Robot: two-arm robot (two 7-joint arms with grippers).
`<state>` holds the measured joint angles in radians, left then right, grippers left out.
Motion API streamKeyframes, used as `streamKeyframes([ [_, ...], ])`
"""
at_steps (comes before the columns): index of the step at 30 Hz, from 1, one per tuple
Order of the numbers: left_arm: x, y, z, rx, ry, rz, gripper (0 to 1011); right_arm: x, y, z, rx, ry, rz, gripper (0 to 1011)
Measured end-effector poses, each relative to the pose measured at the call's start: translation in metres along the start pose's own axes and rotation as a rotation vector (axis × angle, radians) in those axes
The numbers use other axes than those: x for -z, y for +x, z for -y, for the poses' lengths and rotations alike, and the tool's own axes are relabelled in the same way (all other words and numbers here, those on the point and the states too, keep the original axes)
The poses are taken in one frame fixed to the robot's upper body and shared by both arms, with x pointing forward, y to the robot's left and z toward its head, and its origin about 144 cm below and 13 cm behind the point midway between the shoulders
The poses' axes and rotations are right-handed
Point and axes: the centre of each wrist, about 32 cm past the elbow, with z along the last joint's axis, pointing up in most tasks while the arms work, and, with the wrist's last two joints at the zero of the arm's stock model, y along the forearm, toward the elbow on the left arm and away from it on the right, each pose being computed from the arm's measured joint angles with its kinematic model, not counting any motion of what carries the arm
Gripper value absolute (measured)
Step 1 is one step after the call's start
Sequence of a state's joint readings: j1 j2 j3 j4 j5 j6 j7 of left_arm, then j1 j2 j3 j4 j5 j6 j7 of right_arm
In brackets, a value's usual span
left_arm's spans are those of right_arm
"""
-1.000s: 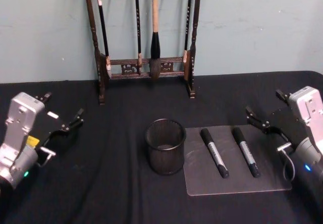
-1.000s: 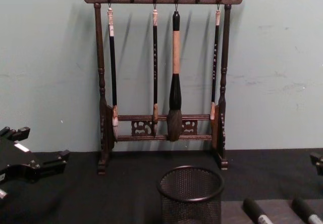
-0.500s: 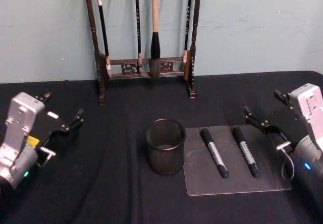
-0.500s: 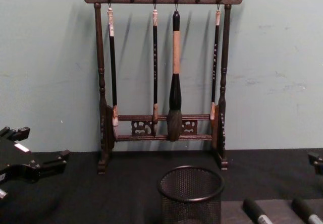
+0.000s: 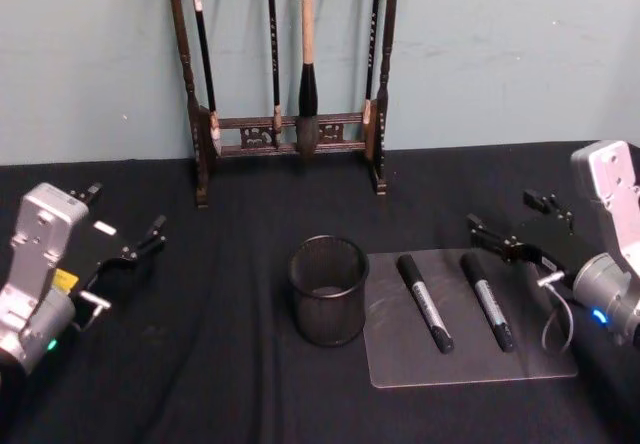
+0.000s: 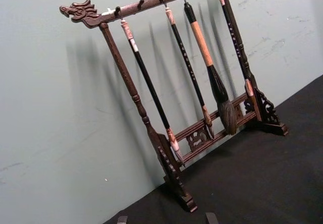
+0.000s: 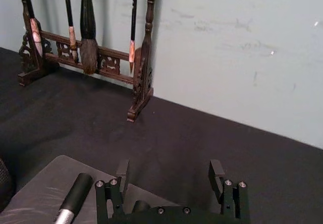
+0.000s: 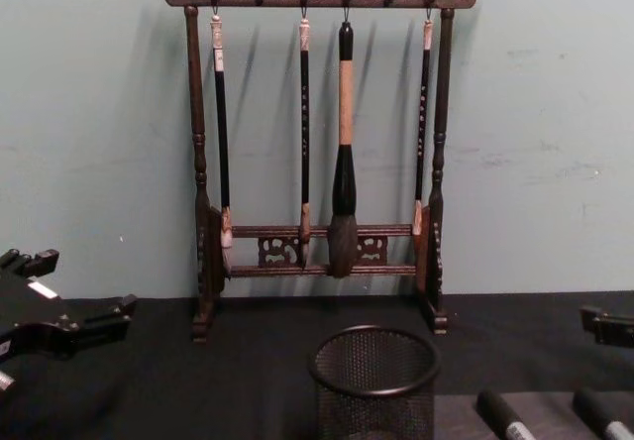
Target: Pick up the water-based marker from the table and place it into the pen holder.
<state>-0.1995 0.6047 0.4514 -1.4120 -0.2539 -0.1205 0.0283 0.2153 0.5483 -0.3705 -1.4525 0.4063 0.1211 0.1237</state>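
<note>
Water-based marker [image 5: 487,301], the rightmost of two on the grey mat [image 5: 470,359], lies with its long axis running toward and away from the robot. The right gripper [image 5: 498,212] hovers just past its far end, jaws wide and empty, much nearer than the parked, open left gripper [image 5: 125,212]. The pen holder [image 5: 328,319] stands just left of the mat.

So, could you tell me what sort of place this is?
Probably a calligraphy desk staged for robot trials: a dark wooden rack hung with brushes, a round black wire-mesh pen holder, two black markers on a grey mat, the right gripper beside them, the left gripper parked left.
</note>
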Motion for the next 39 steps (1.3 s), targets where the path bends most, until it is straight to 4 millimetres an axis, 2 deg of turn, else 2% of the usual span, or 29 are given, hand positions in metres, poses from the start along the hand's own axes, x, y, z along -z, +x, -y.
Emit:
streamKeyframes([
  [15, 0.000, 0.000, 0.000, 0.000, 0.000, 0.000, 1001, -0.009, -0.005, -0.006, -0.005, -0.142, -0.061, 1002],
  [25, 0.000, 0.000, 0.000, 0.000, 0.000, 0.000, 1001, -0.008, -0.014, 0.001, -0.019, -0.242, -0.082, 1002],
  [39, 0.000, 0.000, 0.000, 0.000, 0.000, 0.000, 1001, -0.002, -0.022, 0.010, -0.043, -0.297, -0.096, 1002],
])
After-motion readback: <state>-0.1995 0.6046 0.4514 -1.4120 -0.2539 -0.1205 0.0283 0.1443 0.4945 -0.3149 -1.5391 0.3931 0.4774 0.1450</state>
